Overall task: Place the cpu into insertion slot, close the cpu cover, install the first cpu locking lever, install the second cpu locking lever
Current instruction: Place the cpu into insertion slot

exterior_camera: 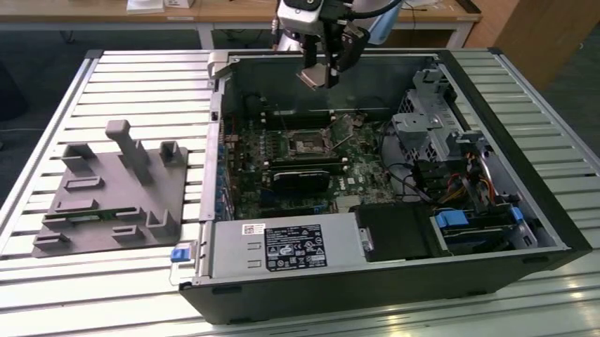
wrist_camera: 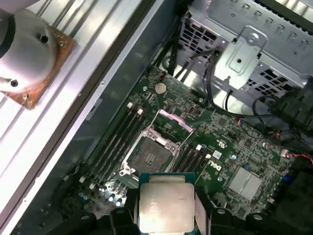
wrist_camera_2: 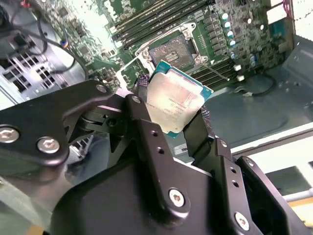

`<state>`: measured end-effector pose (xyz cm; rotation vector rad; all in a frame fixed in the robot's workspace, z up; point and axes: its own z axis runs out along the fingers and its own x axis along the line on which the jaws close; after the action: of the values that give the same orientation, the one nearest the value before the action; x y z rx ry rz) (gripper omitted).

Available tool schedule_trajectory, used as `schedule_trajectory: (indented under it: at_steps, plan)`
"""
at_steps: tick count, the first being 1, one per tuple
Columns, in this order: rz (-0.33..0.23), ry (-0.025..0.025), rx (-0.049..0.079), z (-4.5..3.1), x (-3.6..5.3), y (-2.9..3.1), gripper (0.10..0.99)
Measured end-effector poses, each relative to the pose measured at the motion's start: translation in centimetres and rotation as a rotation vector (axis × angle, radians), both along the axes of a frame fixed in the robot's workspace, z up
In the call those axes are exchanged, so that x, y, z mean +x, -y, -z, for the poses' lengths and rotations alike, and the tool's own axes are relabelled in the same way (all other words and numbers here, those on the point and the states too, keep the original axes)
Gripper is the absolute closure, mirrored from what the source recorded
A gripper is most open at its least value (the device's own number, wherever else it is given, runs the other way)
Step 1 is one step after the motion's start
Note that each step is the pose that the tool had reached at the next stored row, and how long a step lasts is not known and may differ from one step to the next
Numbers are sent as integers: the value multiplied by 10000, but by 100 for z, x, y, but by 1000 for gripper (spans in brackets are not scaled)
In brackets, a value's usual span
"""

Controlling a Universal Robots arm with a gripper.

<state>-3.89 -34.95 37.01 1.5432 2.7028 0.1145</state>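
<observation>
Step in hand, by my read: getting the cpu (wrist_camera_2: pixel 176 100) into the insertion slot (wrist_camera: pixel 152 154). The gripper (exterior_camera: pixel 324 71) is closed onto the chip. Its fingers (wrist_camera_2: pixel 146 127) pinch two opposite edges, with the metal top facing the wrist cameras and the chip tilted, not level. In the exterior view it hangs high over the far part of the open computer case (exterior_camera: pixel 375 281), well above the board. The slot lies lower and nearer, well apart from the chip.

The slot looks bare with its dark centre exposed. The cpu cover (wrist_camera: pixel 171 127) stands flipped up on one side of it, so the opening seems free.

To do this well:
- Level the chip before descent.
- Square its edges to the slot's rim, and match the corner or notch marking; I can't tell that marking from here.
- Come straight down and let the chip settle flat, with no sliding and no pressing, since the contacts are likely delicate.
- Keep the fingers off the raised cover and the memory slots (wrist_camera: pixel 115 142) just beside the socket.

Main risk is a tilted drop or a snag on the cover.
</observation>
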Motion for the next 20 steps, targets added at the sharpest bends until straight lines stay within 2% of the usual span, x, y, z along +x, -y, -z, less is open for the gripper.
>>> schedule_trajectory:
  at_steps: [20]
  plan:
    - [3620, -1, -6, 25, 0, 0, 545]
